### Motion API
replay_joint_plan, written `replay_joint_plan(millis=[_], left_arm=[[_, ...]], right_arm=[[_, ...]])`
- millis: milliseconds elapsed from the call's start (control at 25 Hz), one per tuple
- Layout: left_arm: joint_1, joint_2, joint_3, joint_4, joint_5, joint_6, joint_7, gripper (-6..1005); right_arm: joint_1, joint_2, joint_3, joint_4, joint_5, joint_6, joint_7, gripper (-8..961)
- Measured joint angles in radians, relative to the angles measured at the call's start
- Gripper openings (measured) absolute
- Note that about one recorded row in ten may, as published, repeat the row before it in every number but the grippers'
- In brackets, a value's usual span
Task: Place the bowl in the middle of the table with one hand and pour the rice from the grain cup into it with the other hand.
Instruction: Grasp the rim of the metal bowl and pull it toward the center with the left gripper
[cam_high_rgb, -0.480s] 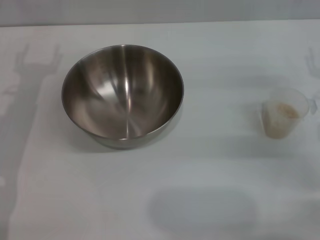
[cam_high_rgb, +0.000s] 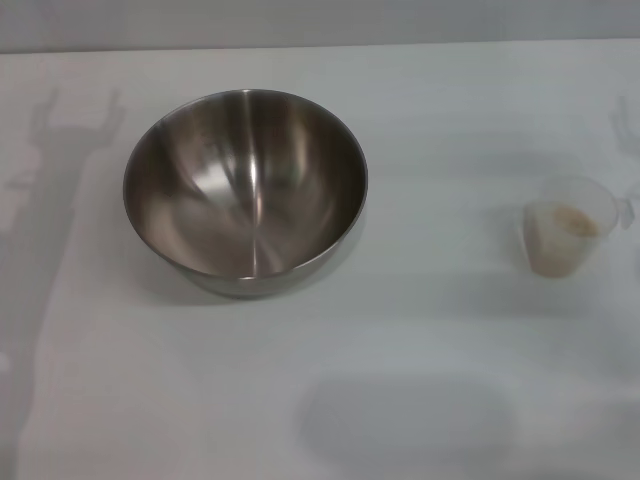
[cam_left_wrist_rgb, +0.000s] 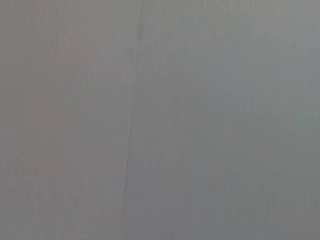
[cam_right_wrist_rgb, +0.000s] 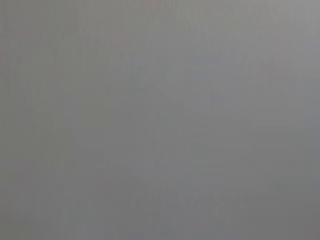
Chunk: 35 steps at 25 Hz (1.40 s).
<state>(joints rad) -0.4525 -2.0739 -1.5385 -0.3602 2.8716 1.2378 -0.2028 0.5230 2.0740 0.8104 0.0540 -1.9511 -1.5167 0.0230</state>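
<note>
The bowl (cam_high_rgb: 245, 190) is sitting left of centre on the tabletop (cam_high_rgb: 430, 130), nearer your left arm; you're seeing neither gripper, but both are open

Neither arm (nor either claw) shows anywhere.

Neither gripper showed in any view, and both wrist views gave only a flat grey surface. The grain cup (cam_high_rgb: 572, 225) stood blurred, its rice (cam_high_rgb: 572, 222) a pale smear with no single grain to tell. The table (cam_high_rgb: 450, 120) ran off every edge but the far one.
</note>
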Motion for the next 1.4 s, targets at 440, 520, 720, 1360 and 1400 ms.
replay_joint_plan(millis=[440, 520, 720, 1360, 1400], left_arm=[[0.000, 0.000, 0.000, 0.003, 0.000, 0.000, 0.001, 833], [-0.002, 0.000, 0.000, 0.005, 0.000, 0.000, 0.002, 833], [-0.004, 0.000, 0.000, 0.005, 0.000, 0.000, 0.003, 833], [-0.027, 0.000, 0.254, -0.049, 0.003, -0.003, -0.038, 833], [-0.027, 0.000, 0.278, -0.058, 0.004, -0.001, -0.050, 833]], right_arm=[[0.005, 0.000, 0.001, -0.002, -0.001, -0.002, 0.000, 684], [0.005, 0.000, 0.001, -0.002, -0.001, -0.002, 0.000, 684], [0.005, 0.000, 0.002, -0.002, -0.001, -0.008, 0.000, 684], [0.007, -0.002, 0.003, -0.004, -0.001, -0.025, 0.000, 685], [0.006, -0.002, 0.003, -0.005, 0.000, -0.029, 0.000, 685]])
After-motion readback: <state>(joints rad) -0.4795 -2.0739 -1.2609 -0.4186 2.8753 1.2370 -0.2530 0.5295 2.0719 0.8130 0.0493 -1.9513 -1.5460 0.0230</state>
